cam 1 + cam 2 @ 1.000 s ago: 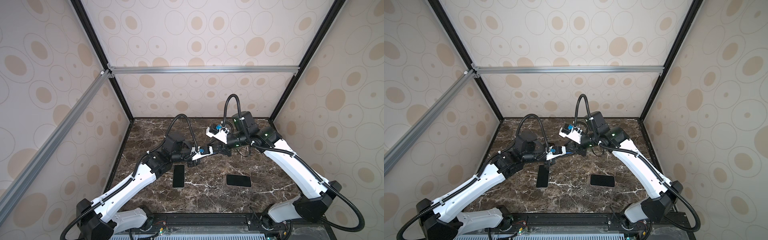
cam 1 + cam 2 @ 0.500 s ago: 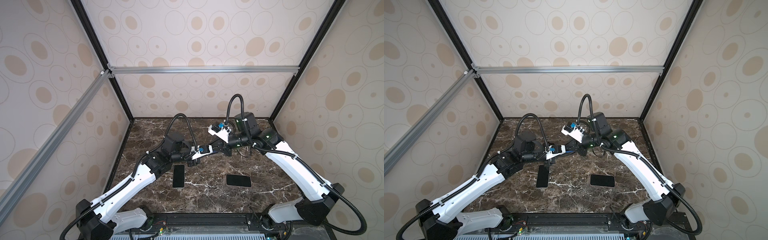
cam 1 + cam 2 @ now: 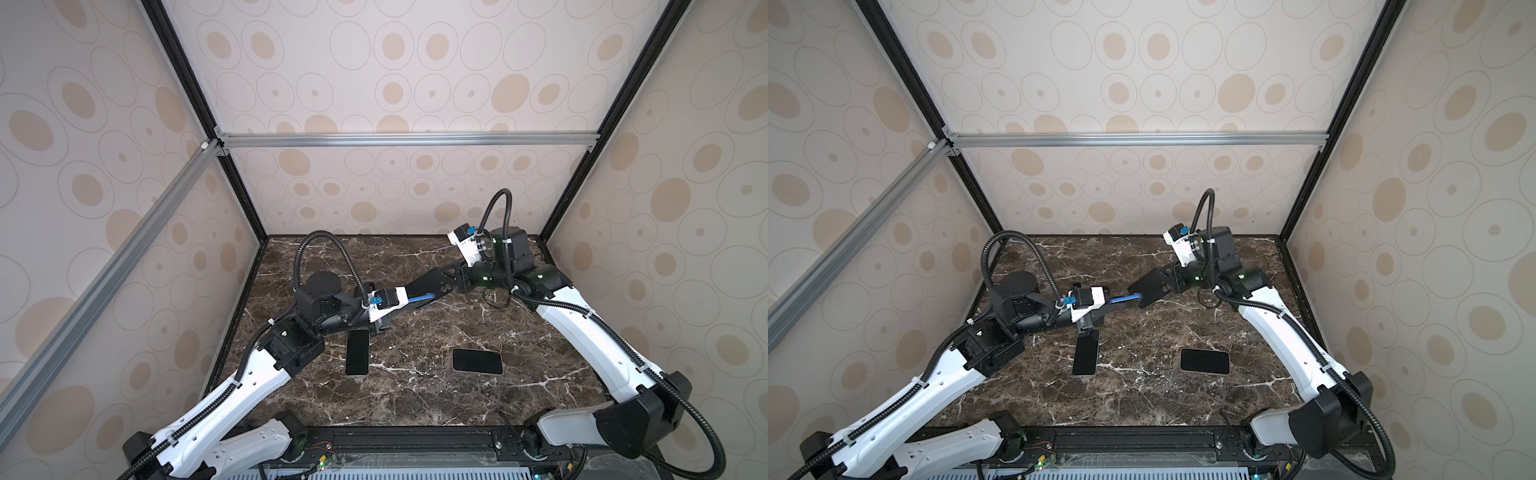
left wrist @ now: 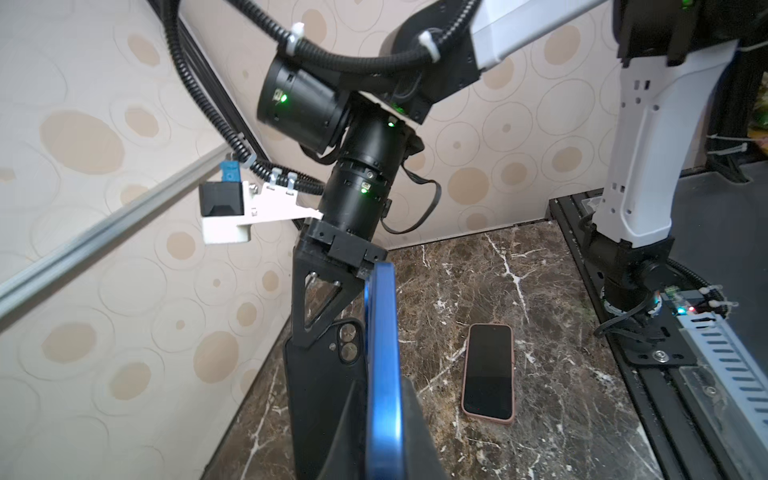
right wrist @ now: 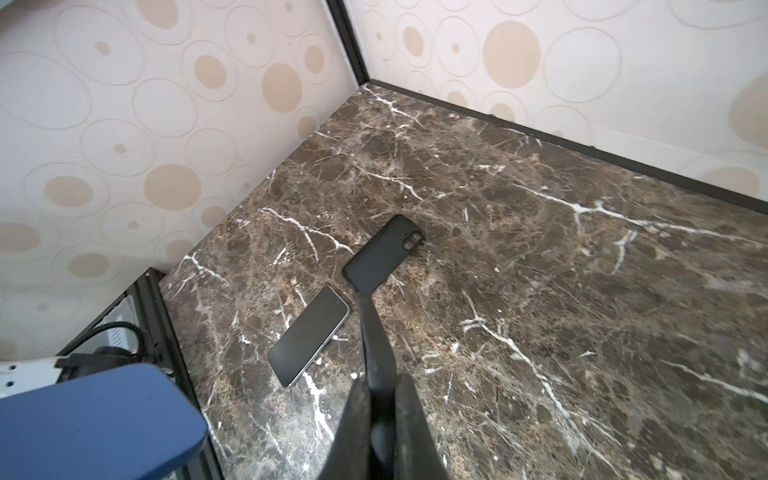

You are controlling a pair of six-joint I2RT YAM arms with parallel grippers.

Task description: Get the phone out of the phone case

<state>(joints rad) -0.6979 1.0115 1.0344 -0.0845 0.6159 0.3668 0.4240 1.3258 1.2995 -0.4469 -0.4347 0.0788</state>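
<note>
Fig. | marble table [image 3: 415,395]: dark brown, white-veined, polished | blue phone [image 4: 380,332]: slim glossy slab with rounded edges, raised above the table, pinched edge-on by the closed left gripper [image 4: 382,424] | black phone case [image 5: 384,249]: thin matte shell with camera cutout, off the phone and just beside it, clamped in the closed right gripper [image 5: 380,415]

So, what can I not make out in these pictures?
Blue phone: only its edge in the left wrist view; cut off at the corner of the right wrist view.
Black case: whether it touches the blue phone; they overlap in the left wrist view.
Right gripper: black against the case in both top views.
</note>
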